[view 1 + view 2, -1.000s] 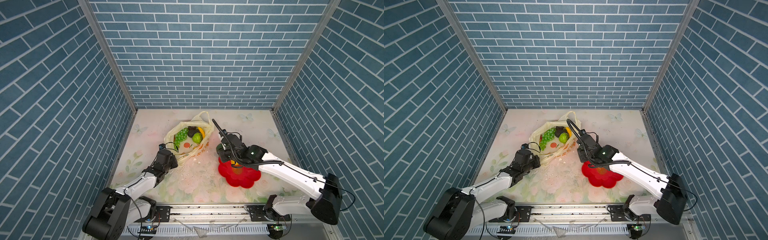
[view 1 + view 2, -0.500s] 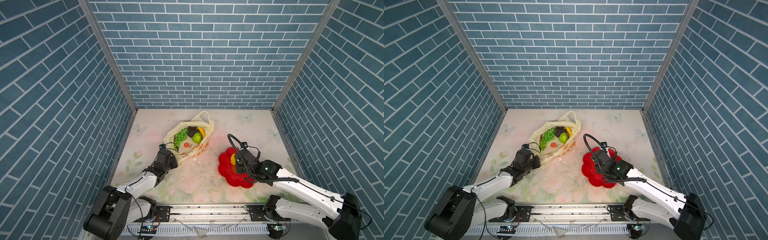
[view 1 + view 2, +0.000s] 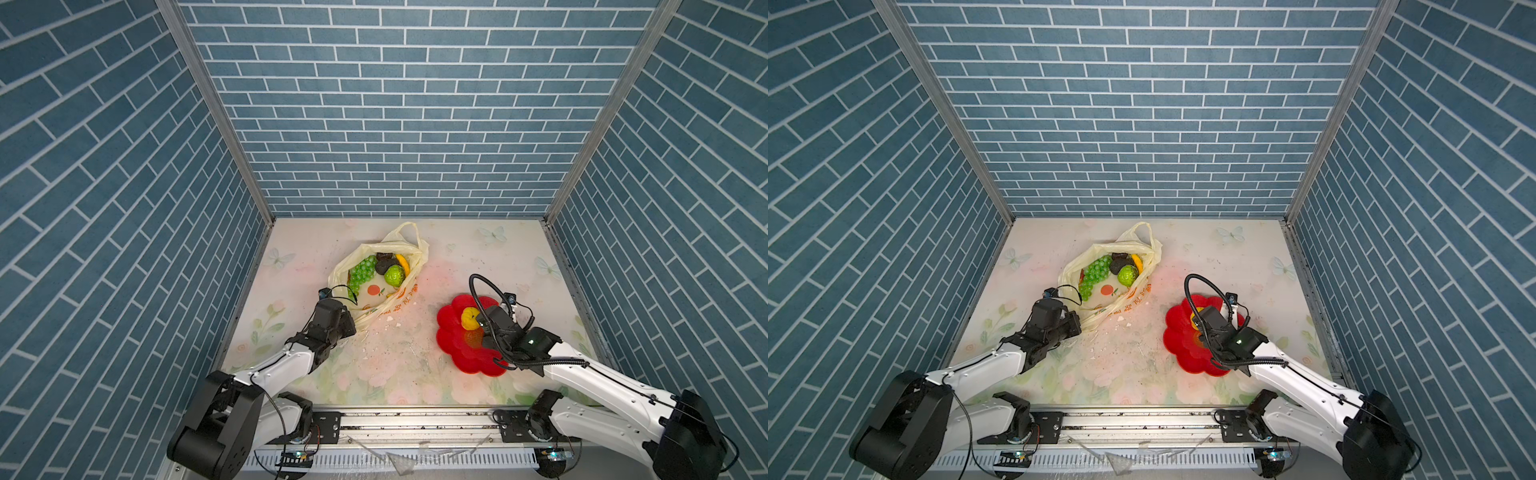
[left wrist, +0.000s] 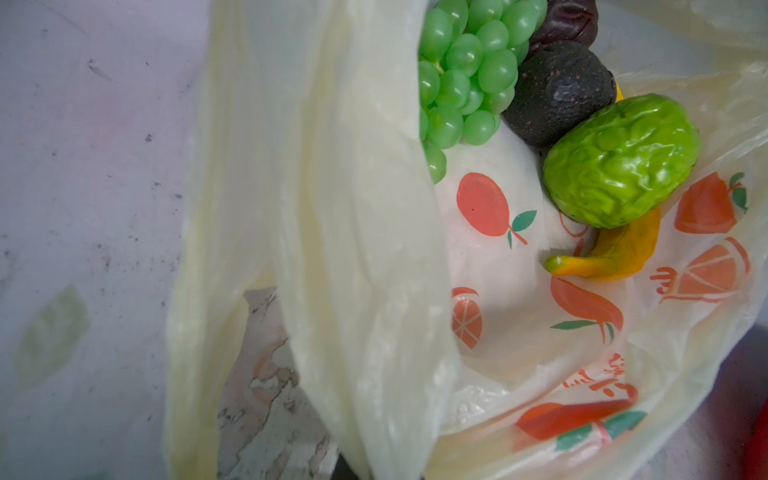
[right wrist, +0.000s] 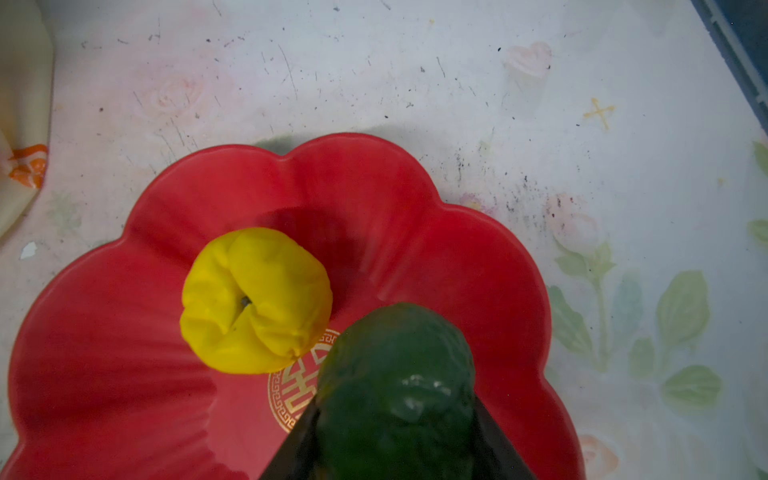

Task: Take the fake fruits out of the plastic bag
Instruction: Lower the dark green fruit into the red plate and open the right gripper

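The green bumpy fruit is clamped in the right gripper just over the red flower-shaped plate, with the yellow lump just ahead of the jaws. Dropped here, it could knock that lump or roll off the rim. The left gripper pinches the plastic bag; a tug might spill the grape bunch lying ahead of it.

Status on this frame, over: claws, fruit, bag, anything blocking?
Left claw shut on plastic bag rim. Right claw shut on dark green fruit above red plate; yellow lump on it. Grapes, banana, others in bag. Nothing blocking.
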